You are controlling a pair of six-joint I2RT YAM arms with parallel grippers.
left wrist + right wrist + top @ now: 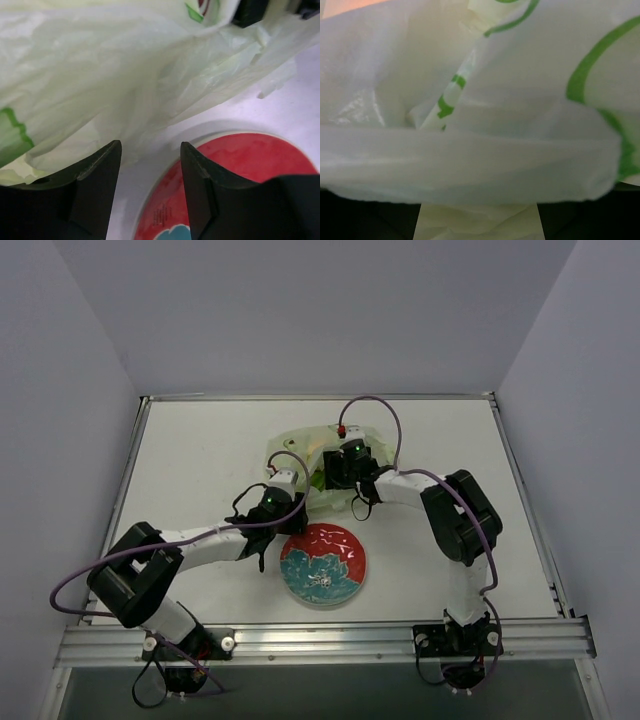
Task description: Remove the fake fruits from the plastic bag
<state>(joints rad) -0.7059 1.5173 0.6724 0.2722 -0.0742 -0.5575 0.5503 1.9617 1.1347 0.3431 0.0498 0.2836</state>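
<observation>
Robot lab: white table (200, 460), bare enclosure walls (80, 350).

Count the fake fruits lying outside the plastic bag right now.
0. No fake fruits lie on the plate or on the bare table; any may be hidden inside the plastic bag.
</observation>
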